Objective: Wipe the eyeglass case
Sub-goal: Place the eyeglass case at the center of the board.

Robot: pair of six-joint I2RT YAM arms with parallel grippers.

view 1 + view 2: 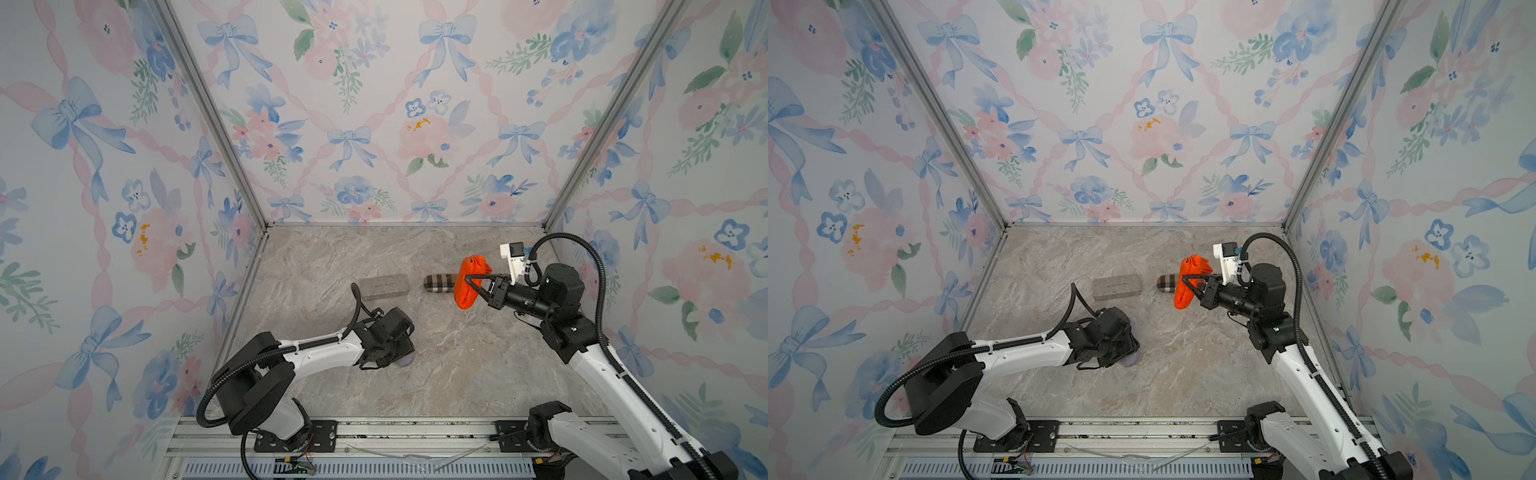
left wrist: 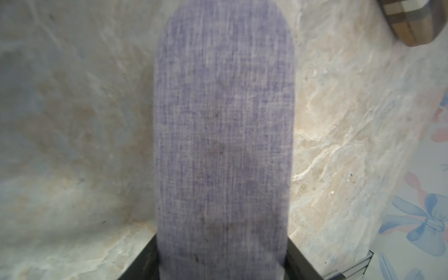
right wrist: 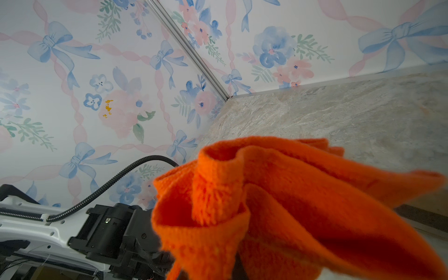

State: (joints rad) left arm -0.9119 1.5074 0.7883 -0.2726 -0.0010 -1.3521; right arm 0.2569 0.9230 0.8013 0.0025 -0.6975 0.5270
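Note:
The eyeglass case (image 2: 223,126), a lavender woven oblong with a rounded end, lies on the marble tabletop. It runs out from between the black fingers (image 2: 145,263) of my left gripper (image 2: 221,266), which is shut on its near end. In both top views the left wrist covers most of the case (image 1: 405,360) (image 1: 1128,360), leaving only a rounded edge showing. My right gripper (image 1: 467,279) (image 1: 1185,277) hovers above the table at the back right, shut on a bunched orange cloth (image 1: 465,299) (image 3: 278,206) that hangs from its fingers, well apart from the case.
A grey rectangular case (image 1: 384,286) (image 1: 1117,286) lies at mid-table behind the left arm. A brown plaid case (image 1: 440,283) (image 2: 412,21) lies to its right, partly behind the cloth. Floral walls close three sides; a metal rail (image 1: 374,432) runs along the front.

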